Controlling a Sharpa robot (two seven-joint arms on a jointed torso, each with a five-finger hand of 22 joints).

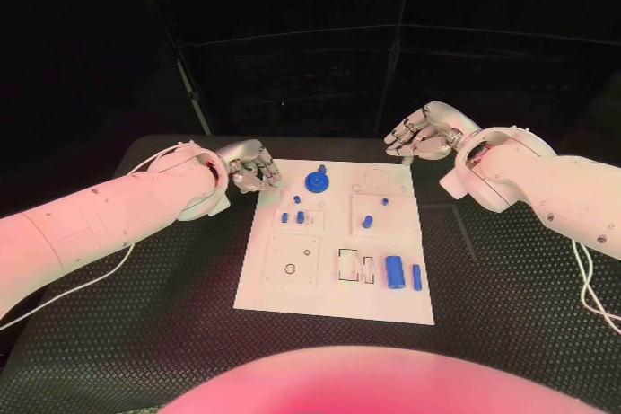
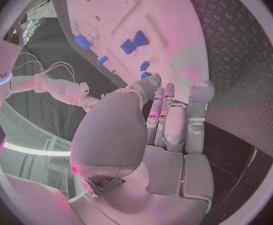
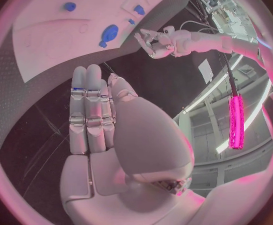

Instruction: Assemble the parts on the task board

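Note:
The white task board (image 1: 324, 293) lies in the middle of the black table. On it are a round blue part with a knob (image 1: 319, 180), several small blue pegs (image 1: 368, 222), a thick blue cylinder (image 1: 393, 270) and a thin blue bar (image 1: 416, 277). My left hand (image 1: 249, 170) hovers at the board's far left corner and holds nothing. My right hand (image 1: 421, 134) hangs beyond the far right corner, also with nothing in it. In the left wrist view the fingers (image 2: 168, 130) stretch out toward the board (image 2: 174, 50). The right wrist view shows straight fingers (image 3: 86, 110) and the round part (image 3: 109, 33).
Black ribbed matting (image 1: 155, 342) covers the table around the board. A thin white cable (image 1: 117, 261) trails under my left arm, and another cable (image 1: 589, 279) runs by my right arm. Empty recesses (image 1: 293, 261) mark the board's near half.

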